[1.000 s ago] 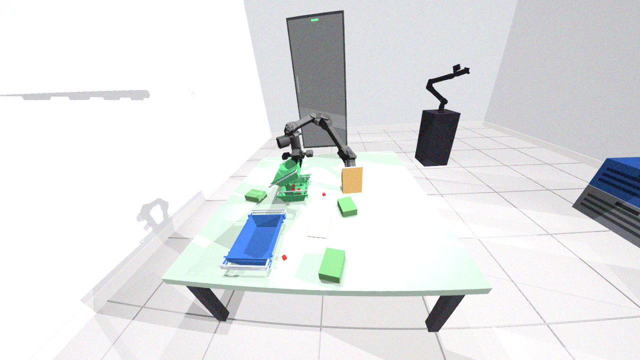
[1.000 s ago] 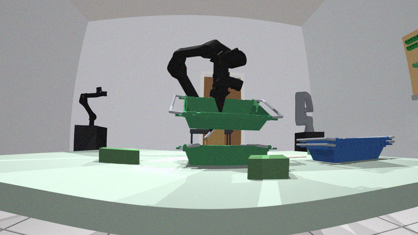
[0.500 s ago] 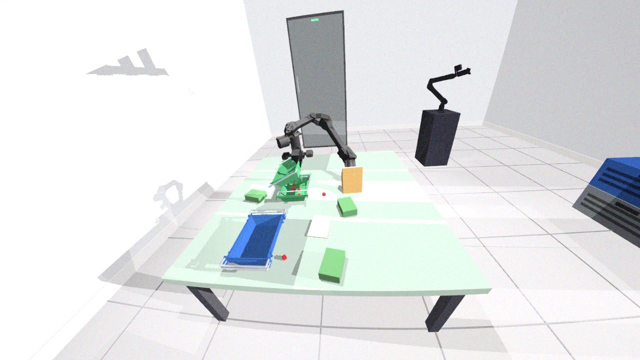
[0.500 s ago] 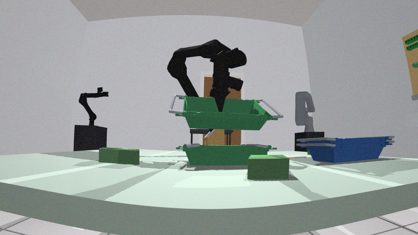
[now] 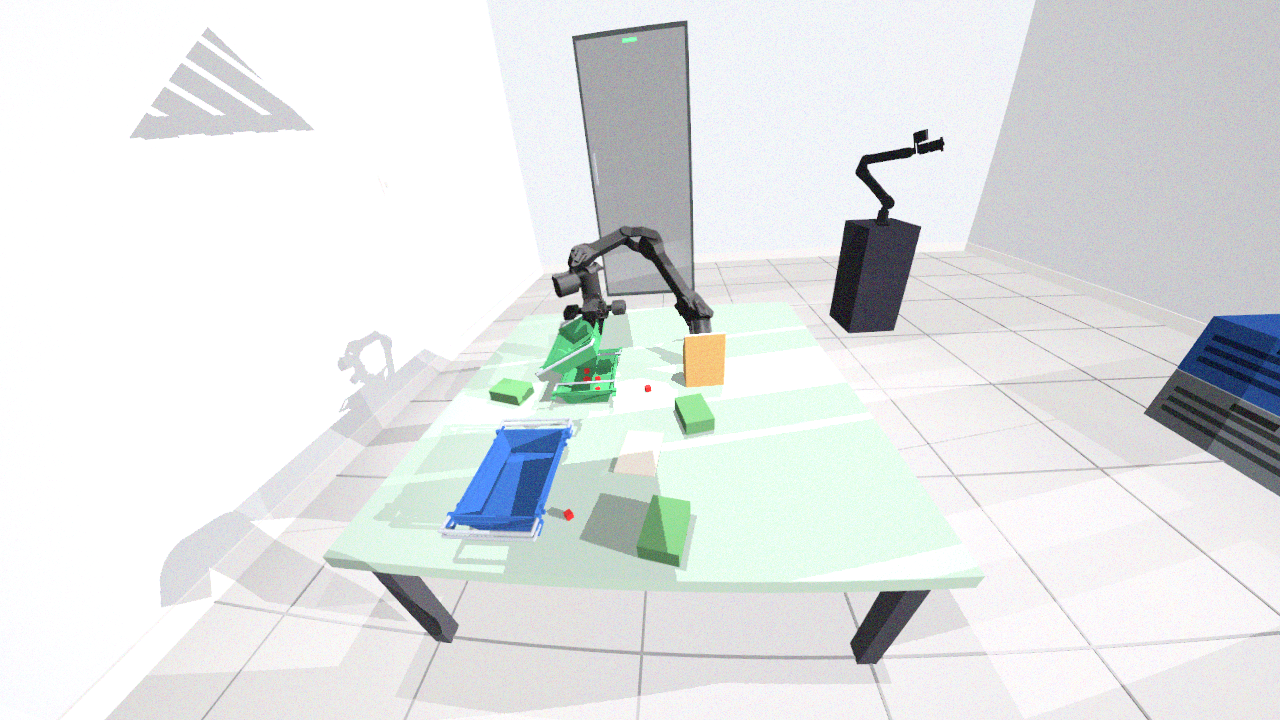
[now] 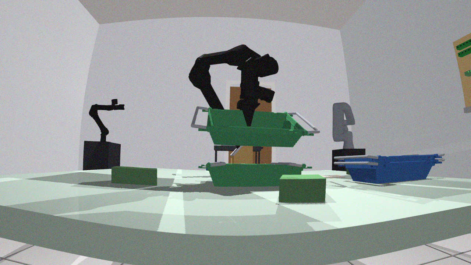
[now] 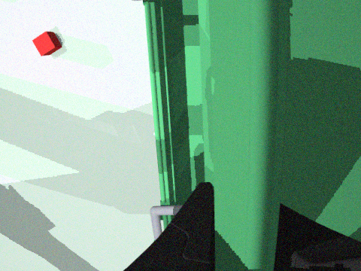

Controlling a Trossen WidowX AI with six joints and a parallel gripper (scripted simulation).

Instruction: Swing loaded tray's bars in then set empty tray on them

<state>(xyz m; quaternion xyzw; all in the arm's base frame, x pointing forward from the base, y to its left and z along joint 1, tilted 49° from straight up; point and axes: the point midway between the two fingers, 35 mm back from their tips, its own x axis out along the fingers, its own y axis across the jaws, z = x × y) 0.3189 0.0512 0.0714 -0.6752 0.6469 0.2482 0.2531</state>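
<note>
Closed on a side wall of the empty green plastic tray, the black claw has its fingers a narrow gap apart. That tray hangs above the loaded green plastic tray, with a visible gap between them, and leans a little, its own two grey bars out at the ends.

The loaded tray stands toward the bench's far-left corner in the top view. Both its grey bars lie in across its top. Small red blocks show inside, partly covered by the held tray, so their number cannot be told. The wrist view cuts off most of both trays, and the finger pads' contact is hard to make out.

Just beside the loaded tray sits a loose red cube; beyond it, an orange upright panel. A green rectangular block rests near the left edge of the pale green bench. Toward the near-left corner stands a blue plastic tray, with another red cube near it.
</note>
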